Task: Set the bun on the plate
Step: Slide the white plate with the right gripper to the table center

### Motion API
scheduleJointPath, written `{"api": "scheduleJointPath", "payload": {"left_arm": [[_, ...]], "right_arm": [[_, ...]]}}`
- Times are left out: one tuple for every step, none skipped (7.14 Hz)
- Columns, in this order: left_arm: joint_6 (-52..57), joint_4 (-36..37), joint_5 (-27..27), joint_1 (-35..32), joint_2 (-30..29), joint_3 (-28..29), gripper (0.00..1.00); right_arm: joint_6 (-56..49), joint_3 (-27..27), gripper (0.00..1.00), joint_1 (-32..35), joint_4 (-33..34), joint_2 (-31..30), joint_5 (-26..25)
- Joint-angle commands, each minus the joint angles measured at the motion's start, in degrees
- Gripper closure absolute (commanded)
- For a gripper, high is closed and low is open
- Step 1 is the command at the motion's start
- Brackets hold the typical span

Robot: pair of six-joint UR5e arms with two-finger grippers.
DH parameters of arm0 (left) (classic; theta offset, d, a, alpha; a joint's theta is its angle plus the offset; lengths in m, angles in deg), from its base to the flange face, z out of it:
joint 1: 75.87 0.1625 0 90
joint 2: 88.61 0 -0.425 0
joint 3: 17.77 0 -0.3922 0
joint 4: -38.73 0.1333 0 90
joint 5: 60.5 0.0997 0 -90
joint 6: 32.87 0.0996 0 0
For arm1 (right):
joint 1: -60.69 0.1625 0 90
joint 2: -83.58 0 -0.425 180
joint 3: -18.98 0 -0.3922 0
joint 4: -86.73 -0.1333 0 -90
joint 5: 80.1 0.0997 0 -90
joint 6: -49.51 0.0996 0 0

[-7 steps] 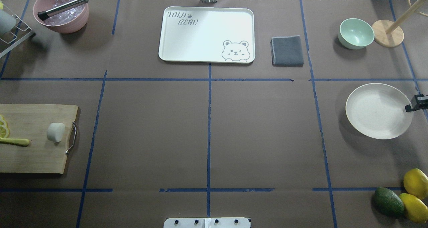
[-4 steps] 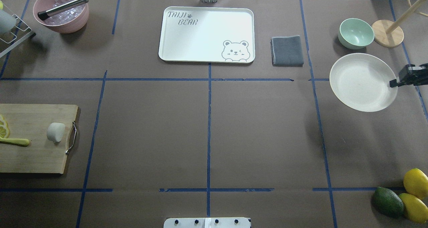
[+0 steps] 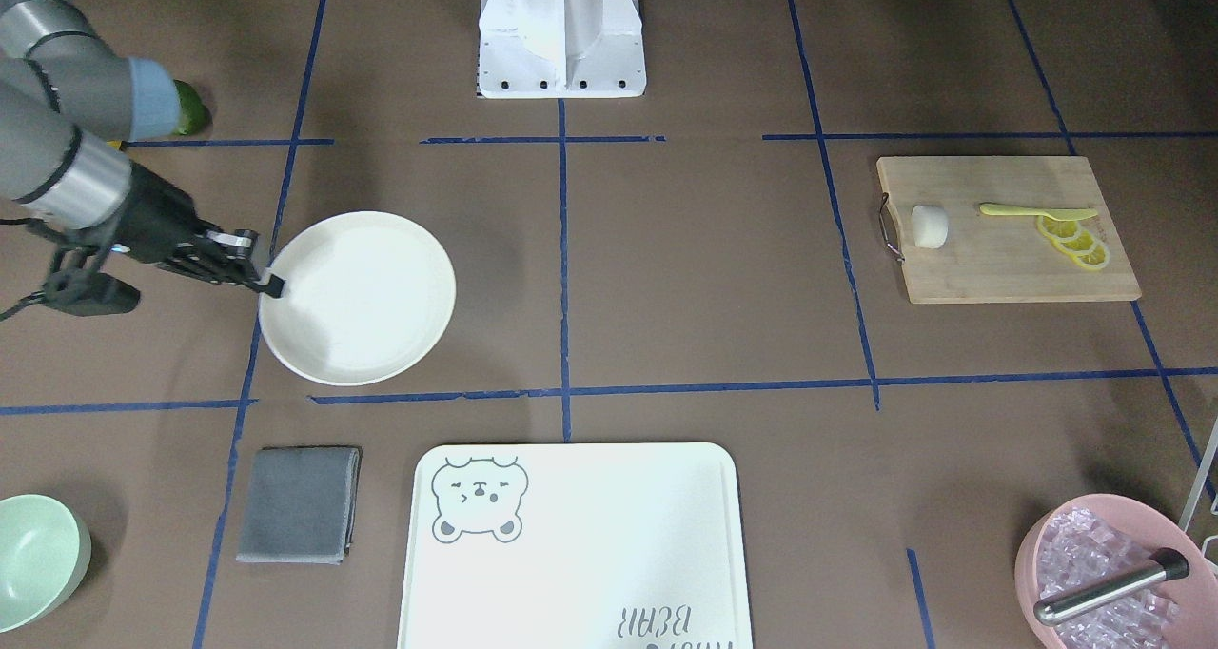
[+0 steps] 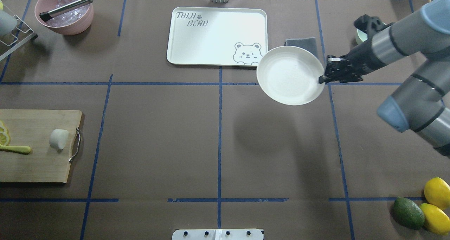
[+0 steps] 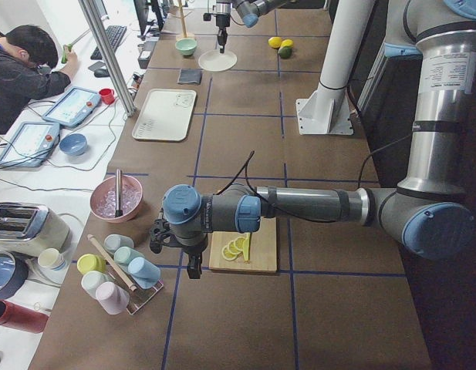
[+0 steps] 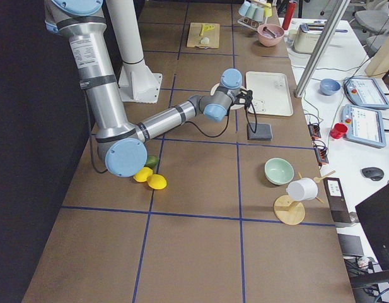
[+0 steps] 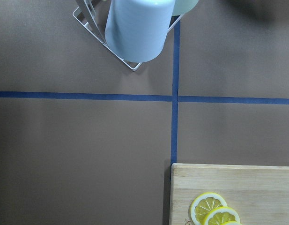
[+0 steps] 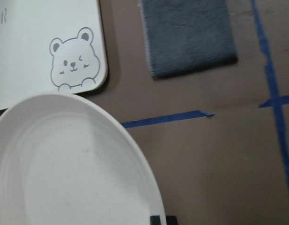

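The bun (image 4: 58,138), a small white lump, lies on the wooden cutting board (image 4: 35,162) at the table's left side, also seen in the front view (image 3: 930,226). The cream plate (image 4: 290,74) hangs above the table near the bear tray's corner, gripped at its right rim by my right gripper (image 4: 321,80), which is shut on it. In the front view the plate (image 3: 357,297) and right gripper (image 3: 271,285) are at the left. The right wrist view shows the plate (image 8: 74,164) filling the lower left. My left gripper (image 5: 193,266) hangs beyond the board's outer end; I cannot tell its state.
A white bear tray (image 4: 197,39) and grey cloth (image 4: 302,42) lie at the back centre. A pink bowl (image 4: 65,11) of ice sits far left, a mint bowl (image 3: 38,559) far right. Lemon slices (image 4: 3,134) share the board. Lemons (image 4: 436,194) and avocado (image 4: 407,212) lie near right.
The right gripper has carried the plate from the table's right edge leftward toward the centre, and the right arm has come far into the overhead view. The bun has not moved.
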Motion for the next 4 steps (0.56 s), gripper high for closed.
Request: {"api": "scheduleJointPath", "payload": {"left_arm": [[-0.07,0.01,0.00,0.06,-0.11,0.05,0.00],[-0.07,0.01,0.00,0.06,-0.11,0.05,0.00],[-0.07,0.01,0.00,0.06,-0.02,0.05,0.00],[-0.07,0.01,0.00,0.06,-0.02,0.05,0.00]], "right_arm": [[11.14,1.64,1.00,-15.39,0.59,6.81,-18.12],[12.74,3.05,1.00,-18.16,0.59,8.05,-20.91],[13.19,3.76,1.00,-19.75,0.59,8.85,-22.85],[13.11,4.38,1.00,-20.20,0.68,9.29,-23.56]]}}
